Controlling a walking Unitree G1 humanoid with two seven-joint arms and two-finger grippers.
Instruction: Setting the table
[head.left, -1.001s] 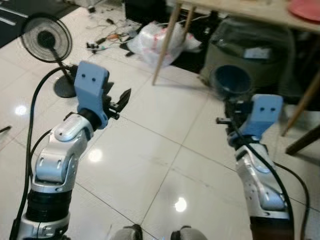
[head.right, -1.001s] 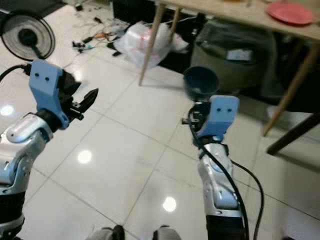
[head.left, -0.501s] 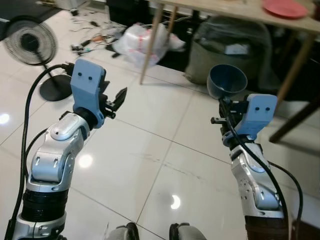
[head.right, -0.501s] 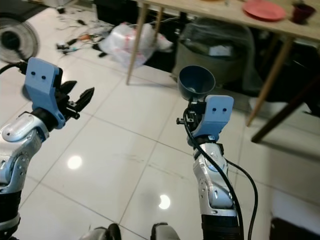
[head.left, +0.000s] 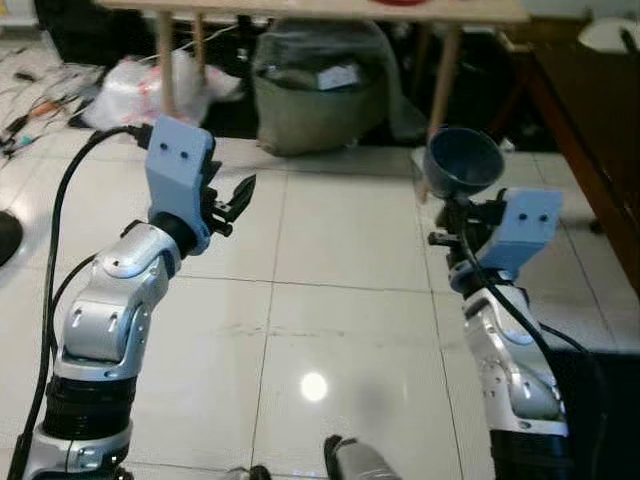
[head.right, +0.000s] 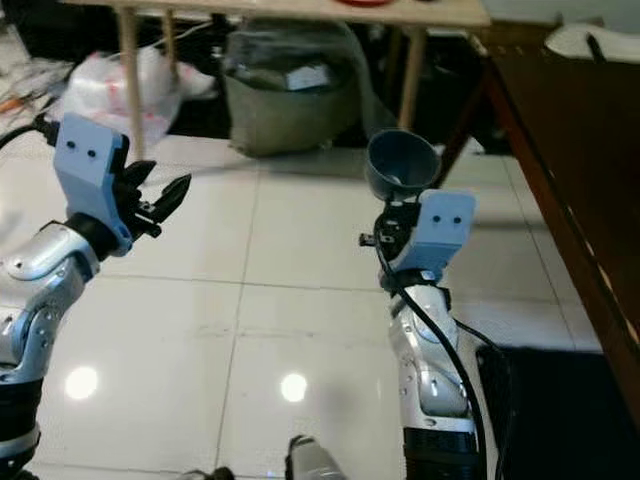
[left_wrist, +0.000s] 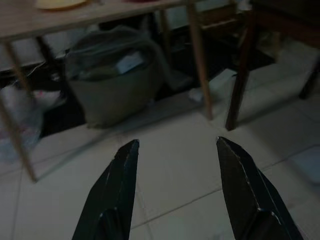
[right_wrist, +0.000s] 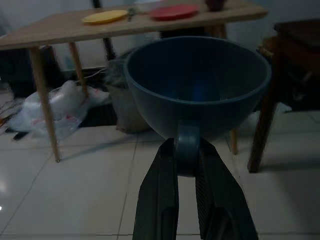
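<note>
- The right gripper (right_wrist: 187, 160) is clamped on the handle of a dark blue, round plastic cup (head.left: 462, 162), held upright in the air at upper right of centre in the head view, above the glossy white tiled floor (head.left: 330, 300).
- The left gripper (left_wrist: 175, 187), raised at centre left, has its two black fingers spread apart and grasps nothing.
- Along the top of the frame stands a light wooden table (right_wrist: 60, 30) carrying a yellow plate (right_wrist: 105, 16) and a red plate (right_wrist: 174, 11).
- Under it sits a grey-green bag (head.left: 322, 85).
</note>
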